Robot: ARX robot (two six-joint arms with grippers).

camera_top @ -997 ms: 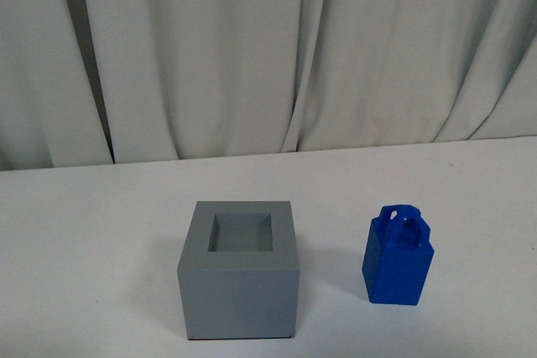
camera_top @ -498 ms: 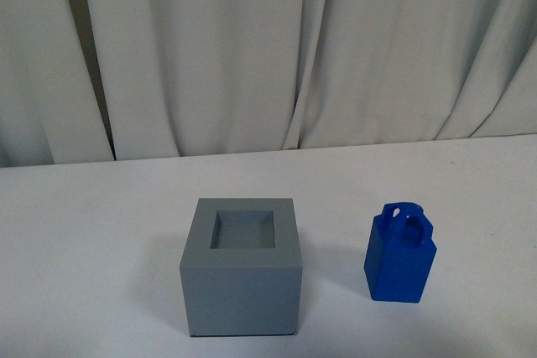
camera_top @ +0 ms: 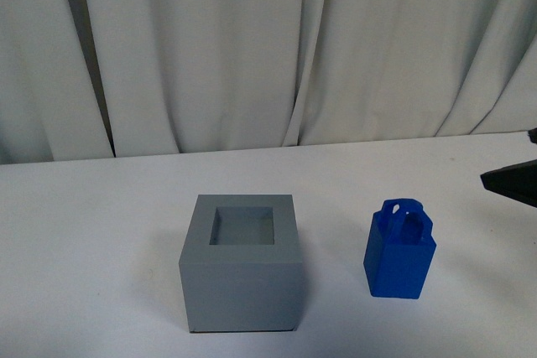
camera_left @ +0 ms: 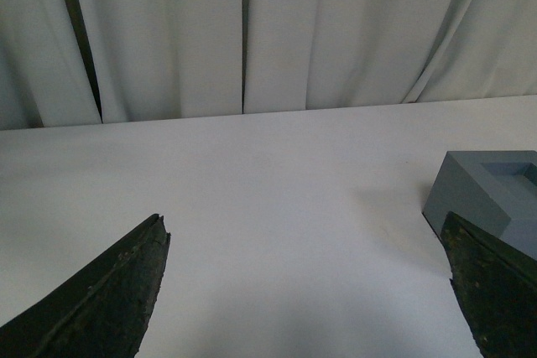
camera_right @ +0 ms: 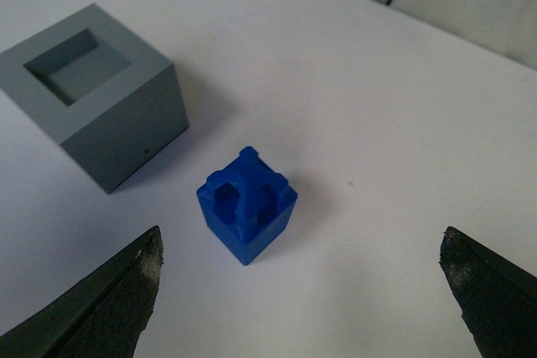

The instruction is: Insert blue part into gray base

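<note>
Blue part [camera_right: 247, 204] stands free beneath the right gripper [camera_right: 299, 234], whose jaws gape wide.

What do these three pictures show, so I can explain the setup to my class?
This is a robot with two arms, each ending in a gripper, a two-fingered claw. The front picture comes from a camera on the robot's body: a white table, a curtain behind, the gray base with a square recess, and the blue part standing apart from it, on the robot's right. The other two come from cameras on the wrists; the dark wedges are gripper fingers. The left gripper is open, the base to one side. The right gripper is open, looking down on the blue part. Nothing is held.
</note>
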